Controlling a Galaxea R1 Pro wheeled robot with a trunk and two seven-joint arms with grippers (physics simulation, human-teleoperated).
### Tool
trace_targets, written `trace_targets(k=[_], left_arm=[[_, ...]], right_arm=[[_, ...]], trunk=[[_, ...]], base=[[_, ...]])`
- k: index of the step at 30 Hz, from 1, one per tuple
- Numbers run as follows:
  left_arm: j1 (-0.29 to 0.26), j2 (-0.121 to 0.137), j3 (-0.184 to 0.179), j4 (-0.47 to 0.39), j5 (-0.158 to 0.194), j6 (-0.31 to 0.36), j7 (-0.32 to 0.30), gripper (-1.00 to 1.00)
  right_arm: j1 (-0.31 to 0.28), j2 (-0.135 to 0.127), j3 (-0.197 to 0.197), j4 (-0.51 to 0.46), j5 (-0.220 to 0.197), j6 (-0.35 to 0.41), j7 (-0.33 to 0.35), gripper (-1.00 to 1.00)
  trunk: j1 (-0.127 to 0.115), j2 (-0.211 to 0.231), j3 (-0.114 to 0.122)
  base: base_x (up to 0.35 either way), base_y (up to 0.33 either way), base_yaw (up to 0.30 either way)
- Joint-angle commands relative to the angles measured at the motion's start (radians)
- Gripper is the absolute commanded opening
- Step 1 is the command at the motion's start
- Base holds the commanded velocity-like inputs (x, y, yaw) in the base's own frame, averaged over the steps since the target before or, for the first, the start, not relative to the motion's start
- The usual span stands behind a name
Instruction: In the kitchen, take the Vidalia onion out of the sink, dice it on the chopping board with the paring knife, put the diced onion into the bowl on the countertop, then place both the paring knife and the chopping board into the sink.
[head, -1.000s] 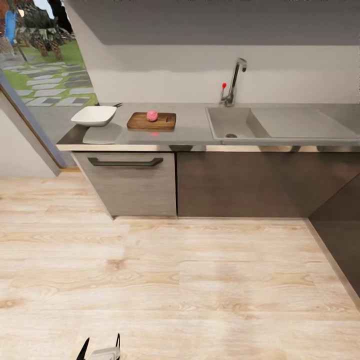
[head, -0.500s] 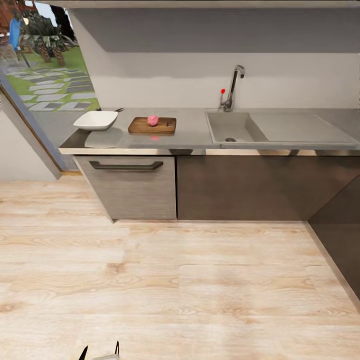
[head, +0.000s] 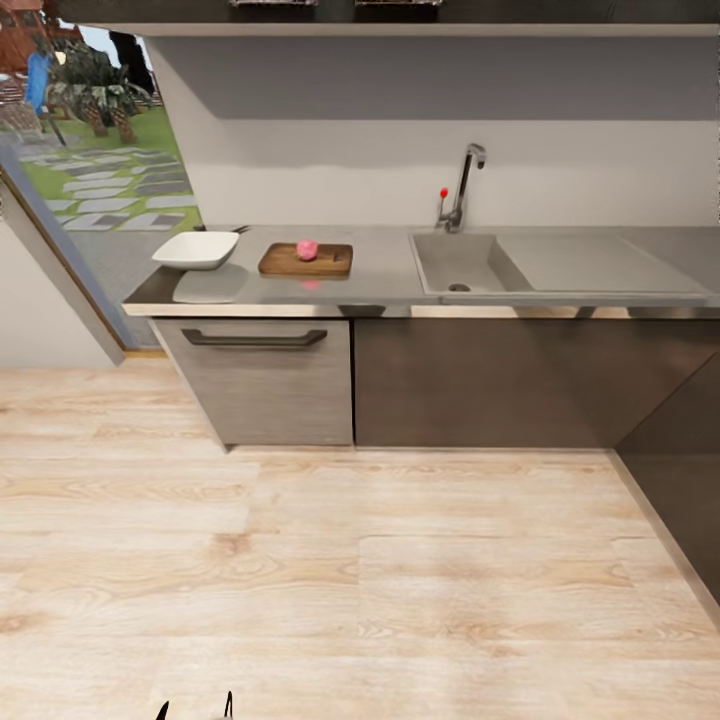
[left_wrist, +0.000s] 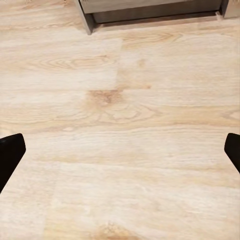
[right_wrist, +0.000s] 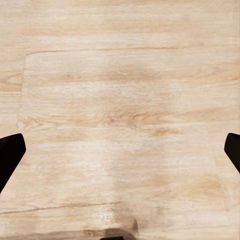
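- Where the kitchen opens at the far left, a doorway (head: 90, 150) shows grass, paving stones and trees outside; no writing or label can be read on anything in the room.
- The grey countertop (head: 385, 280) runs along the back wall above a grey drawer (head: 262, 380) with a dark handle (head: 254, 339), and darker cabinet fronts (head: 480, 385) go on to the right.
- At the counter's left end sits the white bowl (head: 196, 250); nothing can be seen inside it.
- Just right of the bowl lies the brown chopping board (head: 306, 260), and on it rests a small pink round onion (head: 306, 249).
- The knife is too small to make out.
- Further right is the sink (head: 460, 262), its basin bare down to the round drain, with the tap (head: 462, 185) and its red knob behind and the flat drainboard (head: 600, 262) beside.
- A broad stretch of pale wooden floor (head: 360, 560) lies between the robot and the cabinets.
- The left gripper (left_wrist: 120, 152) hangs over the floor, fingers spread wide apart, holding nothing.
- The right gripper (right_wrist: 120, 152) is likewise spread wide over bare floorboards, empty.
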Motion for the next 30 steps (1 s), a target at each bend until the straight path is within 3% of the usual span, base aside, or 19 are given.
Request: trace_targets(k=[1, 6, 30], left_arm=[[-0.001, -0.001, -0.009, 0.004, 0.004, -0.004, 0.004, 1.00], [-0.001, -0.001, -0.008, 0.005, 0.004, -0.004, 0.005, 1.00], [-0.001, -0.001, -0.008, 0.005, 0.004, -0.004, 0.005, 1.00]], right_arm=[[-0.001, -0.001, 0.008, 0.001, -0.011, -0.003, 0.001, 1.00], [0.000, -0.002, 0.007, 0.001, -0.011, -0.003, 0.000, 1.00], [0.000, -0.002, 0.006, 0.001, -0.009, -0.003, -0.001, 1.00]], trunk=[[0.000, 0.000, 0.001], [0.000, 0.000, 0.009], [-0.092, 0.168, 0.122]], base=[[0.000, 0.000, 0.000], [0.000, 0.000, 0.000], [0.000, 0.000, 0.000]])
